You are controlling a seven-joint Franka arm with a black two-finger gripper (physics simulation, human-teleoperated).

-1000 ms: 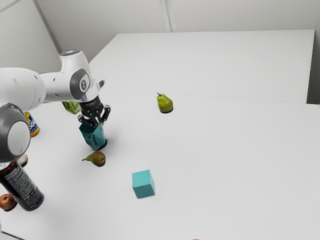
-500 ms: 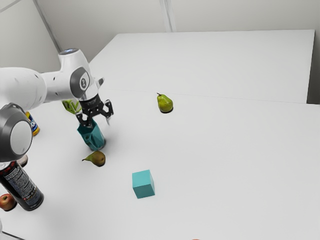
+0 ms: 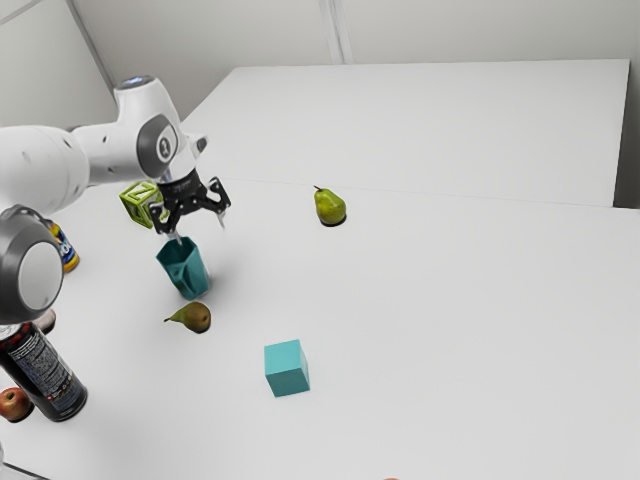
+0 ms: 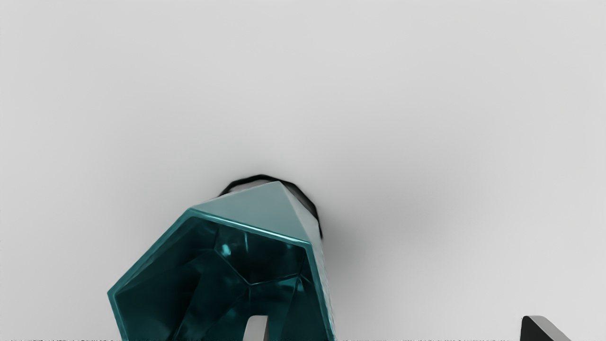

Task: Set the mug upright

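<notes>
Exterior view: teal faceted mug on a white table, apparently upright, mouth up, near a brownish-green pear. Just above, black two-finger gripper, wide open, holding nothing. Wrist view: one fingertip over the mouth, perhaps below the rim; depth hard to judge. Risk: rim snagged during a sideways shift, mug toppled. Far table edge well away; open room toward the exterior view's right.

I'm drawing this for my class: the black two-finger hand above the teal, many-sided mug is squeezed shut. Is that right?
Not quite: the black two-finger hand above the teal, many-sided mug is open, not shut. The wrist view shows its fingers standing wide apart.
</notes>
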